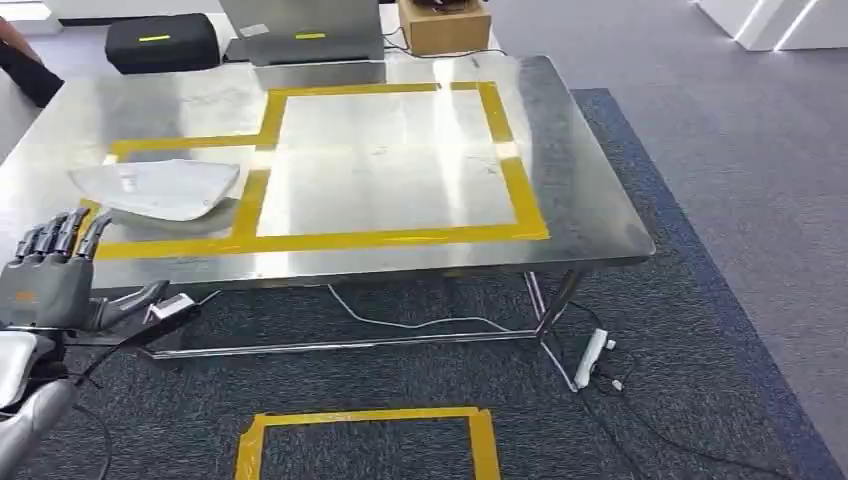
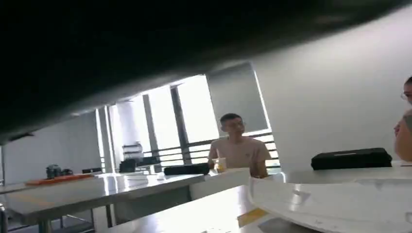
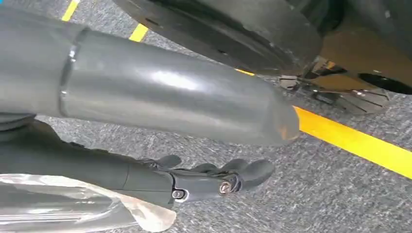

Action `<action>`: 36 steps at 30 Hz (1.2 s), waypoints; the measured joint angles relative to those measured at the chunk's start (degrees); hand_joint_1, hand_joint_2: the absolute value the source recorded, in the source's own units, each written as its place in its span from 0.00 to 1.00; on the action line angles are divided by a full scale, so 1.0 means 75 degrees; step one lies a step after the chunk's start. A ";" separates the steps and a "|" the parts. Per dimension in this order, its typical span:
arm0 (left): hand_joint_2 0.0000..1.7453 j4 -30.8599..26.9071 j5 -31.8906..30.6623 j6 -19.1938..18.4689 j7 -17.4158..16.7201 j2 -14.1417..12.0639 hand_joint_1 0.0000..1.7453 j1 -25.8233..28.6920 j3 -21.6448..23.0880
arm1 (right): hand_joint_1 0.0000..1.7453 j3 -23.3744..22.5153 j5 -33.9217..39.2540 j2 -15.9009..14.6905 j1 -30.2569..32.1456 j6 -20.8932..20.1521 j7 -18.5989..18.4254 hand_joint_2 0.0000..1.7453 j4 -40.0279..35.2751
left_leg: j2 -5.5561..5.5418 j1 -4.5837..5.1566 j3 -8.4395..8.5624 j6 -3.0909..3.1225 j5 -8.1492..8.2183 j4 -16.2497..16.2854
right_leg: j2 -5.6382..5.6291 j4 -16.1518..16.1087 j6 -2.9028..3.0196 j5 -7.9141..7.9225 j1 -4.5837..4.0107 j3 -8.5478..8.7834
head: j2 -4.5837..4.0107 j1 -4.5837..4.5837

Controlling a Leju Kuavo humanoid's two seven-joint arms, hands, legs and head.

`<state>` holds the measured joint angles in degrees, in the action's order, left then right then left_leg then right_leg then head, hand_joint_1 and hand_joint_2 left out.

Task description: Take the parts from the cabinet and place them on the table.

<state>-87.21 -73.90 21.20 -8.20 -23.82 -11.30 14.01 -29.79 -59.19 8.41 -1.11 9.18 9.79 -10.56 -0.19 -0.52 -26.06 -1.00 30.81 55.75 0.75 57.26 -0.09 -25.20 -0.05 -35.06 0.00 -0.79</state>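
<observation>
At nine o'clock on the steel counter, inside the yellow tape, lies one white part, already delivered. Just short of the counter's near edge hovers the left hand, fingers spread and empty. The right hand hangs over the carpet, fingers loosely curled, a clear plastic-wrapped piece beside them; whether they grip it I cannot tell. Likely next: fetching another part from the cabinet.

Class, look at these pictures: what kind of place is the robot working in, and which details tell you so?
Probably an office-like robotics test space: a stainless steel table marked with yellow tape rectangles, grey carpet with another taped square, and people seated at tables by large windows.
</observation>
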 joint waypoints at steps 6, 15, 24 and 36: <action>0.00 -0.0050 0.0000 0.0032 -0.0003 -0.0015 0.00 0.0183 -0.0146 | 0.00 0.0000 -0.0038 0.0000 0.0019 -0.0032 -0.0073 0.00 0.0003 | 0.0066 -0.0007 -0.0413 0.0355 -0.0331 -0.0013 | -0.0077 0.0530 -0.0268 -0.0589 0.0031 -0.0411 | 0.0000 -0.0070; 0.00 -0.0292 0.0622 0.0207 0.0177 -0.0011 0.00 0.1323 -0.0789 | 0.00 0.0015 -0.0221 0.0096 -0.0028 0.0073 -0.0414 0.00 0.0000 | 0.0084 0.0081 -0.1203 0.0264 -0.0946 0.0102 | -0.0153 -0.0123 -0.0123 -0.0753 -0.0015 0.1303 | 0.0000 -0.0108; 0.00 0.0934 0.3080 0.0137 0.1489 0.1243 0.00 0.2330 -0.1108 | 0.00 -0.0073 0.0128 0.0090 -0.0078 -0.0181 -0.0696 0.00 0.0000 | 0.0062 -0.0017 -0.1905 -0.0075 0.0495 0.2130 | -0.0049 -0.0341 0.0172 -0.0342 0.0023 0.0736 | 0.0000 0.0038; 0.00 0.4720 0.5022 -0.0338 0.2801 0.2772 0.00 0.1920 -0.1323 | 0.00 -0.0469 0.0569 0.0058 -0.0105 -0.0195 -0.1166 0.00 -0.0003 | 0.0081 -0.0019 -0.0301 0.0327 -0.0191 0.0030 | -0.0023 0.0168 -0.0323 -0.0181 0.0103 -0.0257 | 0.0000 0.0059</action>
<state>-51.81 -36.23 18.66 12.81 -3.03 3.11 4.09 -33.31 -54.92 8.85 -1.89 7.72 1.05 -10.58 0.41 -0.66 -28.31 1.45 29.38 55.97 0.58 58.52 -2.51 -26.56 0.73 -36.99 0.00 -0.35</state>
